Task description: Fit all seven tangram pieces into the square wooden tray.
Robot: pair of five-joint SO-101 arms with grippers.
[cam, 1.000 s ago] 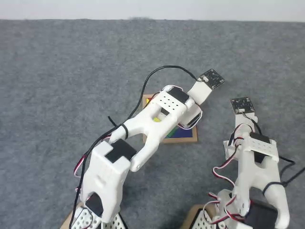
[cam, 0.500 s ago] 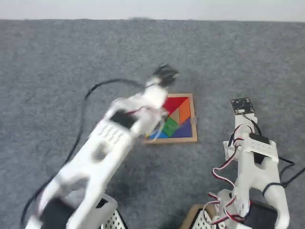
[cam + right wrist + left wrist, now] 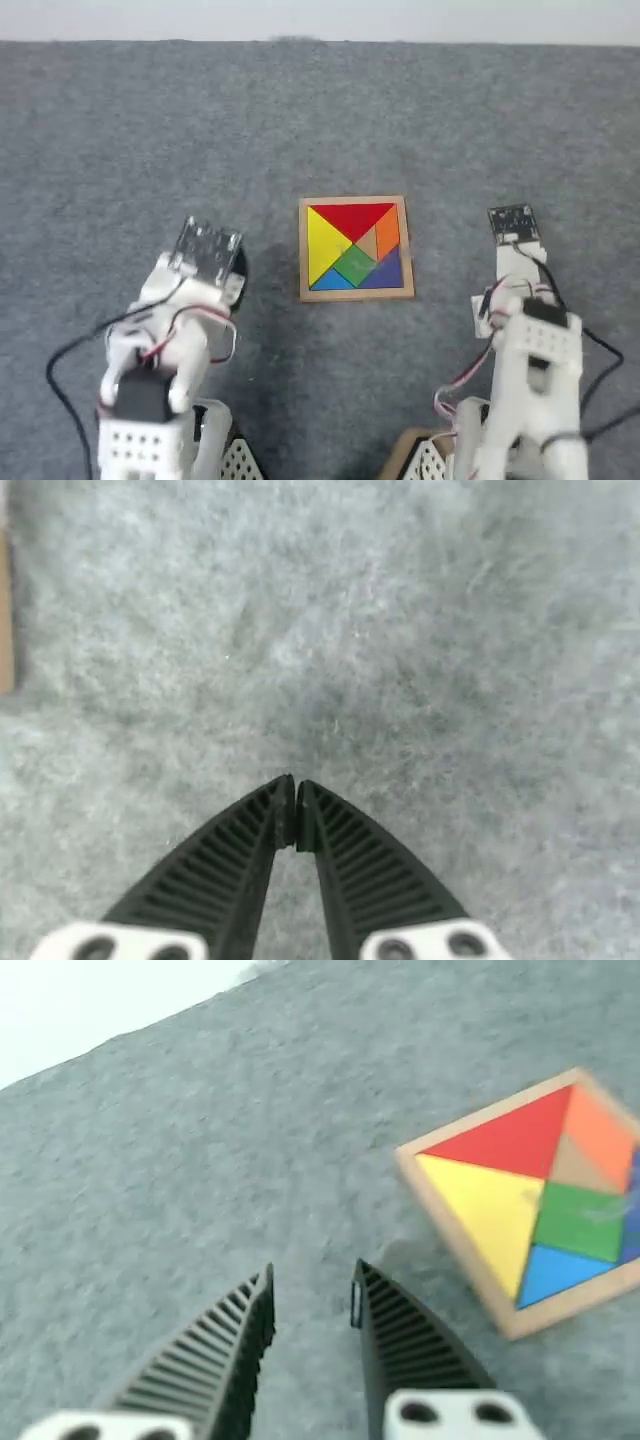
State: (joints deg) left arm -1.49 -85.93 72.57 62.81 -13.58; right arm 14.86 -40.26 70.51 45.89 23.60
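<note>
Tray (image 3: 355, 295): mid-table, between the arms, seven pieces (image 3: 328, 248) seated flush; task looks complete. Left gripper (image 3: 310, 1285): withdrawn from over the tray to its left, jaws narrowly parted, empty. Right gripper (image 3: 295, 788): beside the tray, jaws closed, empty.

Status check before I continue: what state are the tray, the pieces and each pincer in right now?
Square wooden tray: lying flat on the grey carpet, filled.
Tangram pieces: seven colours, all seated flat inside the tray.
Left pincer: open, holding nothing.
Right pincer: shut, holding nothing.
</note>
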